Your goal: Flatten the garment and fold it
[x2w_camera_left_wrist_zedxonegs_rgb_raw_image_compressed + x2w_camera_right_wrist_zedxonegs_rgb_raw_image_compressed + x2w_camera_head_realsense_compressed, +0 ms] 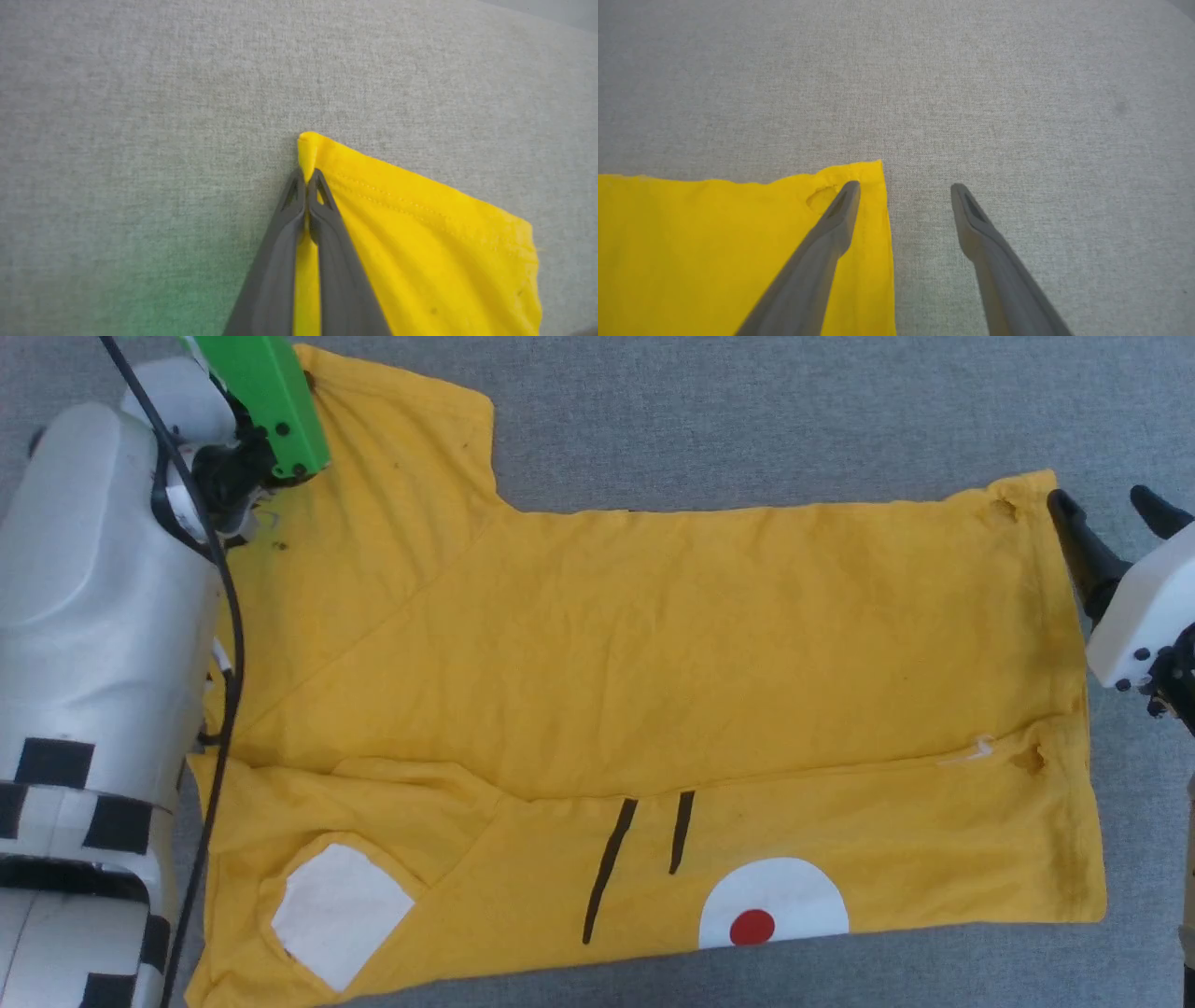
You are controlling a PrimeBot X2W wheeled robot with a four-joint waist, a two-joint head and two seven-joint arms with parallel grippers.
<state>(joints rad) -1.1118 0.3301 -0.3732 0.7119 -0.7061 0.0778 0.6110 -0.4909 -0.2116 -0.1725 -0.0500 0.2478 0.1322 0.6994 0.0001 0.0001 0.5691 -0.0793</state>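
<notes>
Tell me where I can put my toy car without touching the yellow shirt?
Bare grey surface lies beyond the shirt, along its top edge, plus a thin strip under its bottom edge. Crowded: left arm at left, right fingers at right.

You seem to be at a robot test station, though no walls or furniture settle it. A plain grey woven surface runs edge to edge under the garment. The pale forearm carries black-and-white marker squares, a loose black cable and a green housing.
</notes>
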